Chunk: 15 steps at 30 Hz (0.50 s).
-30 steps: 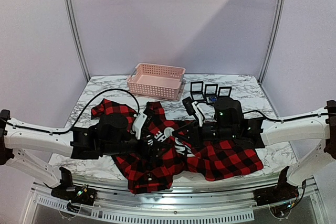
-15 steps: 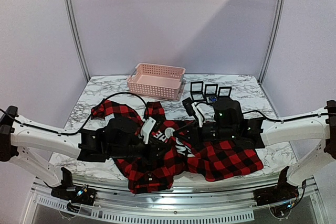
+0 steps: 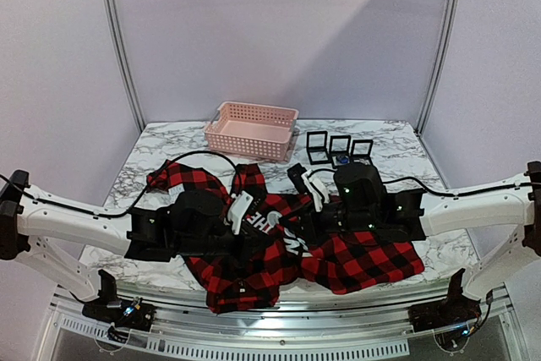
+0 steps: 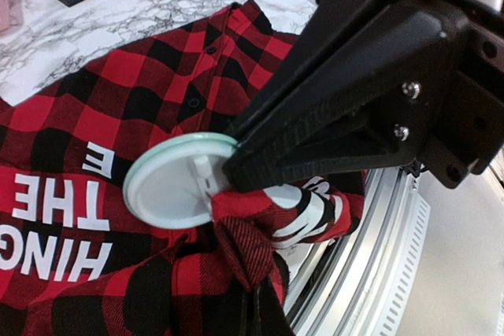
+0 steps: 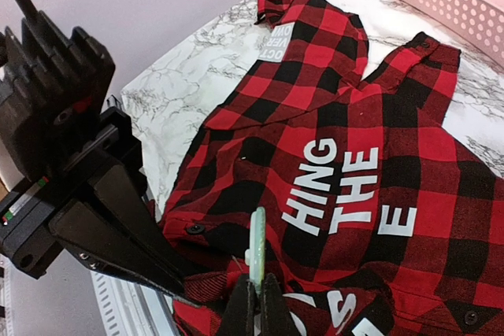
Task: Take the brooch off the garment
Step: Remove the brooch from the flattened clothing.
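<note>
Left pincer (image 4: 254, 312) clamped on a bunched fold of the garment (image 4: 118, 84); right pincer (image 5: 253, 304) clamped edge-on to the brooch (image 4: 169, 182), a pale round disc beside the white lettering (image 4: 55, 226). Garment sprawls over front tabletop (image 3: 161, 145); pink basket (image 3: 251, 130) behind it.

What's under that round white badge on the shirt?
Under the badge lies the red-and-black shirt, bunched up, with white letters beside it. How the badge is fastened cannot be seen: the badge covers that spot, and the right claw hides its right edge.
</note>
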Motion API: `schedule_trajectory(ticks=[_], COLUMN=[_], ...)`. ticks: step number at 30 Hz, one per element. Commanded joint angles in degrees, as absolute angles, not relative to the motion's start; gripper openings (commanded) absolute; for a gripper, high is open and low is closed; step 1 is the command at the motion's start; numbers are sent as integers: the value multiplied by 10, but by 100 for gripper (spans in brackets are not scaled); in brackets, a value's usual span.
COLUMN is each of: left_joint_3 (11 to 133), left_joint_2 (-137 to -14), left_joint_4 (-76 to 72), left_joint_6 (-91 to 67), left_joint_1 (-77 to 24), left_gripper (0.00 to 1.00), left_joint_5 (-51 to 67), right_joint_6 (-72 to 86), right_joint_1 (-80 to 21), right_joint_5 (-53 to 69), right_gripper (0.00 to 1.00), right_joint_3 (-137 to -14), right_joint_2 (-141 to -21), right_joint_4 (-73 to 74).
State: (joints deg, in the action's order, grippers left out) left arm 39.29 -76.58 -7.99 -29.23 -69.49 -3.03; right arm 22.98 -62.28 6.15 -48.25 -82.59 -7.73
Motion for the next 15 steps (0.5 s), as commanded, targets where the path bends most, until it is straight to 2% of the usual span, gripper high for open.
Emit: schedule_trajectory(ticks=[1, 15], left_joint_3=[397, 374], left_joint_2=[-754, -698], left_joint_4=[-53, -35], left_joint_6=[-287, -308], left_joint_1=[-706, -706], left_gripper=[0, 0], left_joint_5=[-31, -46], right_joint_6=[193, 151], right_joint_1=[-632, -655], right_joint_5=[-27, -97], right_gripper=[0, 0], right_joint_3=[-505, -526], right_joint_2=[-831, -872], right_joint_4=[-7, 72])
